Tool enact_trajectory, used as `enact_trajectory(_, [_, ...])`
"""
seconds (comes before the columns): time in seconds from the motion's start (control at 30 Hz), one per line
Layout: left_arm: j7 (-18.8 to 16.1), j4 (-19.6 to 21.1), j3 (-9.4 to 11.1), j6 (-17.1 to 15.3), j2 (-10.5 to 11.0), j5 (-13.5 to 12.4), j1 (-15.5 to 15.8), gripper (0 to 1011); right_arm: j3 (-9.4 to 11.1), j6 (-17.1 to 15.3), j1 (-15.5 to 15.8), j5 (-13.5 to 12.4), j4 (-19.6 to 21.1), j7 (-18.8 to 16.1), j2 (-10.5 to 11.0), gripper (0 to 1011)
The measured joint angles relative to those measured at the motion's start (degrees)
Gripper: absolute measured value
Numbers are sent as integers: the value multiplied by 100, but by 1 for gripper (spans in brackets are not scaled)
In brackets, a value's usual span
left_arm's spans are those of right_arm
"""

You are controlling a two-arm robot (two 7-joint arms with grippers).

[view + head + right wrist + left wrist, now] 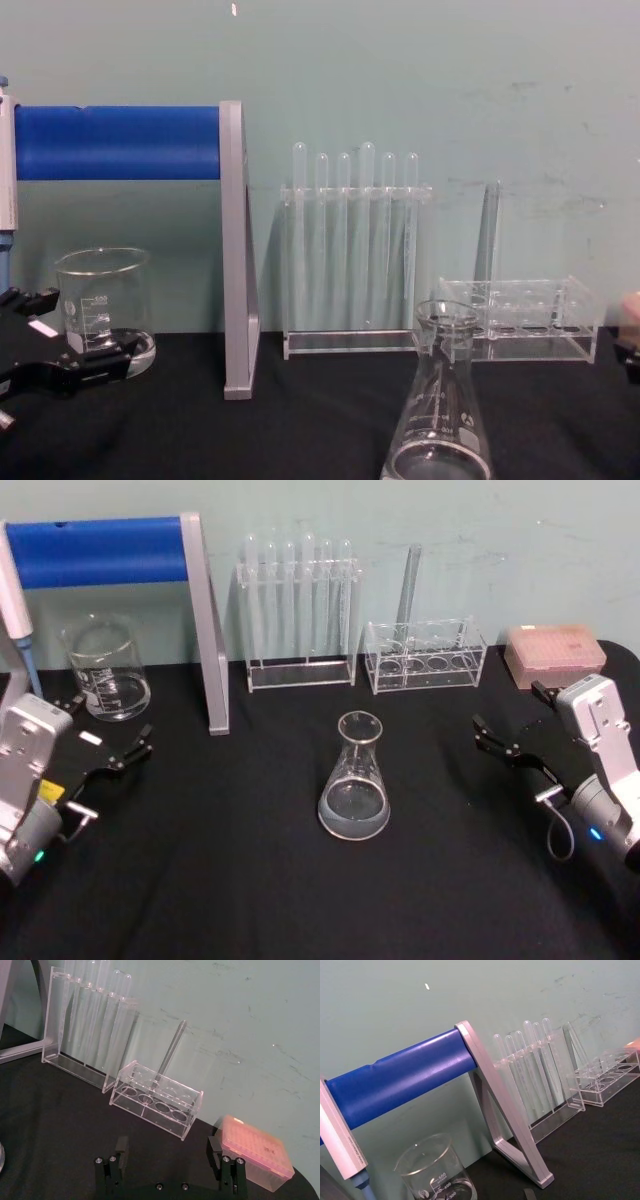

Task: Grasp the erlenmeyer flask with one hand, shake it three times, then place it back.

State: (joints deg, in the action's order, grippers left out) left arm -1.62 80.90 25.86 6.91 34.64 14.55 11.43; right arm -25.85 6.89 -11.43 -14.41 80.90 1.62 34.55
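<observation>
Facing green wall (pixel 450 540), black tabletop (pixel 250 880) below, left gripper (pixel 110 722) and right gripper (pixel 510 708): fingers released.

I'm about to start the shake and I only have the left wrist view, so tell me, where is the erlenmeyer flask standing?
Observer: The erlenmeyer flask stands upright near the middle of the black table, in front of the test tube rack.
Operator: Is either gripper touching it?
Observer: No. The left gripper and the right gripper are off to either side of the flask, well apart from it.
Operator: Are the right jaws ready to close on it?
Observer: In the right wrist view they are spread wide with nothing between them.
</observation>
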Motion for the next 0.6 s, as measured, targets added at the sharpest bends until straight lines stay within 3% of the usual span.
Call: enact_trajectory(0.6, [0,0,0,0,0,0,0,1001,-2,2,-1,-9,1,0,9,1000])
